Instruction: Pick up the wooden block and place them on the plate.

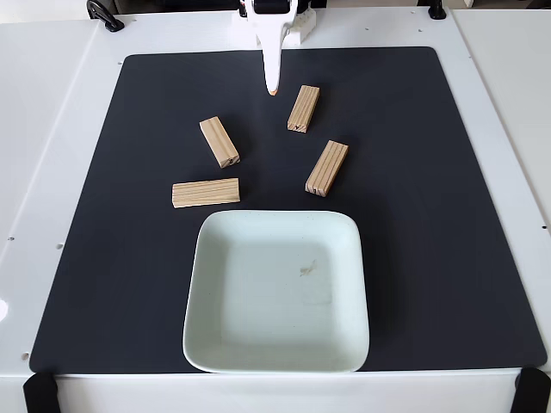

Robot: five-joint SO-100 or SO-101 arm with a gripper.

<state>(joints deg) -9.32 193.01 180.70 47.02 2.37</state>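
Observation:
Several light-wood blocks lie on the black mat above the plate: one [219, 141] at upper left, one [206, 193] lying flat at lower left, one [303, 108] at upper middle and one [327, 168] to the right. The pale mint-green plate [207, 344] sits at the mat's near edge with nothing in it but a small dark speck. My white gripper [273, 86] hangs from the top edge, its tip pointing down just left of the upper-middle block. Its fingers look pressed together, holding nothing.
The black mat [448, 215] covers most of the white table [52, 129]. Black clamps sit at the table's corners [39, 391]. Open mat lies to the left and right of the plate.

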